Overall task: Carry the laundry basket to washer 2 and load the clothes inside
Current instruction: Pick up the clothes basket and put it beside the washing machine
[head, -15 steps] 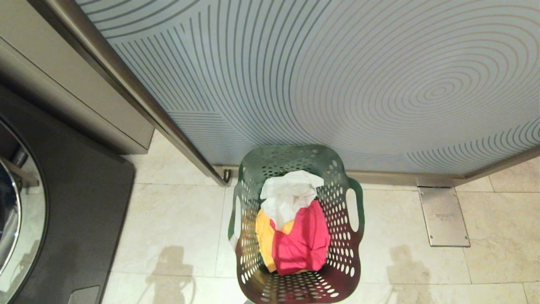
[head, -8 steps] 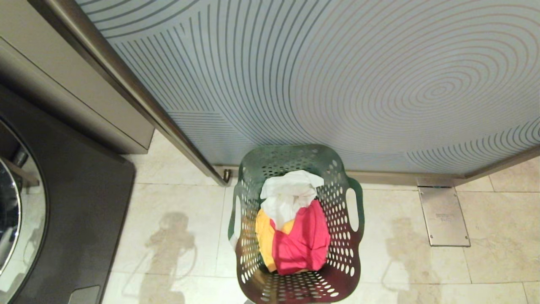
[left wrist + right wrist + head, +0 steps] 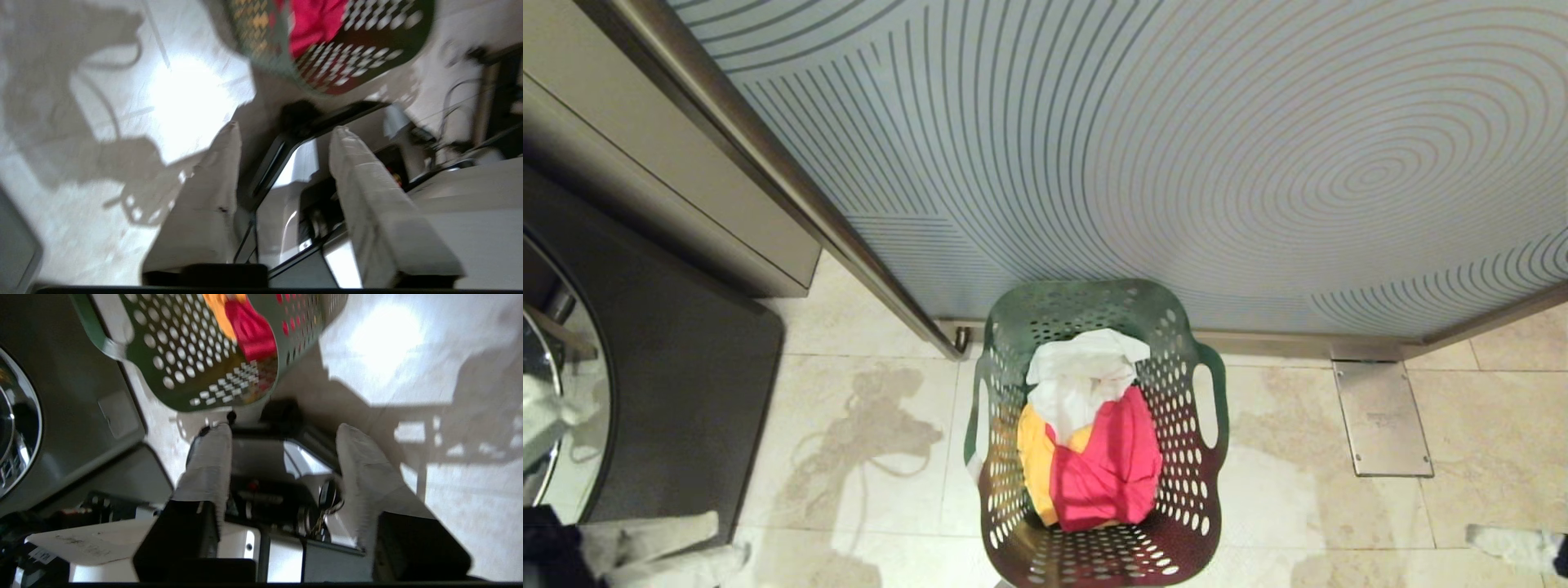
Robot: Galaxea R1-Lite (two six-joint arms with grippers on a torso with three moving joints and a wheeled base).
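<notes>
Three garments (image 3: 1094,433) lie heaped in the green laundry basket (image 3: 1209,506): a white one at the far end, a yellow-orange one on the left, a pinkish-red one nearest. The basket stands on the pale tiled floor (image 3: 866,457), its far end just beside a frosted glass panel (image 3: 1176,147) patterned with curved lines. A dark grey washer (image 3: 678,384) with a chrome-rimmed round door sits at the far left, well apart from the basket; I cannot see its number.

The left end effector (image 3: 666,547) shows low at the near left, close in front of the washer, its two white-padded fingers (image 3: 212,192) spread apart with nothing between them. The right end effector (image 3: 1515,545) just pokes in at the near right edge; its fingers (image 3: 208,465) are likewise parted and empty. Neither touches the basket. A metal plate (image 3: 1382,418) is set into the floor to the basket's right.
</notes>
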